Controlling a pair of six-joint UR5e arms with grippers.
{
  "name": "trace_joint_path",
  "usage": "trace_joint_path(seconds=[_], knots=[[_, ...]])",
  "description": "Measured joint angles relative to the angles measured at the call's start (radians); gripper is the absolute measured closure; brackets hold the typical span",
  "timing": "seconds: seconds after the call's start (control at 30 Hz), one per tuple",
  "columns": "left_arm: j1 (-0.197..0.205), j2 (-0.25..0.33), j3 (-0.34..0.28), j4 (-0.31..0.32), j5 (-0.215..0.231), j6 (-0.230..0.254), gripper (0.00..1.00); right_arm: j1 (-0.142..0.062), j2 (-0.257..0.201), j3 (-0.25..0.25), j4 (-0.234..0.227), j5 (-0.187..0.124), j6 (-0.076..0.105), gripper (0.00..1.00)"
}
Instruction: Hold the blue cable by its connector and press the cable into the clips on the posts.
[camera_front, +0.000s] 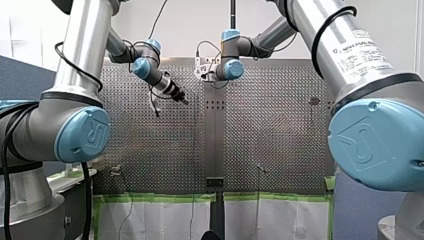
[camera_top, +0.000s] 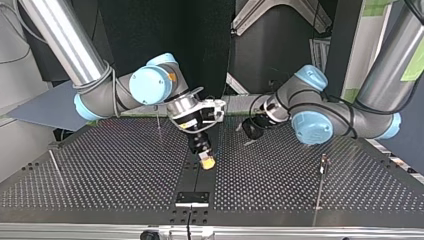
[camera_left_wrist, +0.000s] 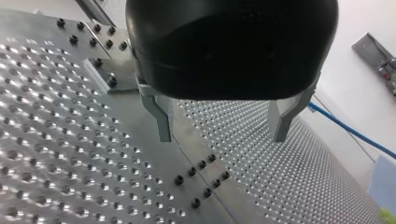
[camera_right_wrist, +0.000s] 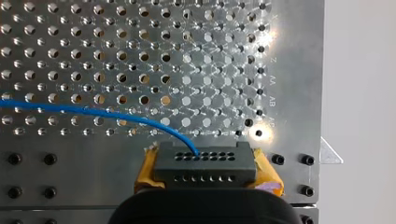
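Where the top view is read from its left, a thin post (camera_top: 55, 167) is noted first on the perforated table (camera_top: 110, 170), and a second post (camera_top: 158, 120) is seen further back, beside the right arm. At mid-table the right gripper (camera_top: 206, 161) is pointed down, just over the plate. In its wrist view its yellow pads (camera_right_wrist: 268, 179) are found closed on the black connector (camera_right_wrist: 204, 163), whose holed face is turned ahead. The blue cable (camera_right_wrist: 93, 111) is seen to leave that face and curve off to one side, its length lying low over the table; its far end is not shown. Next along, the left gripper (camera_top: 248, 131) is placed near the right one but apart from it; its metal fingers (camera_left_wrist: 159, 119) are spread wide with nothing between them. At the far right a third post (camera_top: 323, 170) is recorded, well apart from both grippers. The clips cannot be made out. The coming move is judged to turn on the trailing length being lined up over a post top by way of the connector, and the right arm is the nearer. No container is in view
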Motion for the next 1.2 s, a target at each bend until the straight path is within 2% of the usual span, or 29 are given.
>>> trace_joint_path(seconds=[0.17, 0.4, 0.53, 0.67, 0.97, 1.2], knots=[[-0.007, -0.002, 0.0, 0.0, 0.021, -0.01, 0.0, 0.001, 0.0, 0.0, 0.0, -0.002, -0.003, 1.0], [-0.018, 0.005, -0.001, -0.015, 0.026, -0.013, 0.0, 0.002, 0.001, 0.0, 0.0, -0.003, -0.006, 1.0], [-0.023, 0.022, -0.001, -0.021, 0.022, -0.014, 0.0, 0.001, 0.001, 0.0, 0.0, -0.003, -0.006, 1.0], [-0.032, 0.029, -0.001, -0.023, -0.001, -0.021, 0.0, 0.002, 0.002, 0.0, 0.0, -0.003, -0.007, 1.0], [-0.058, 0.031, -0.001, 0.012, -0.041, -0.088, 0.0, 0.001, 0.003, 0.001, 0.0, -0.005, -0.007, 1.0], [-0.063, 0.031, -0.001, 0.052, -0.026, -0.152, 0.0, 0.001, 0.004, 0.001, 0.0, -0.008, -0.008, 1.0]])
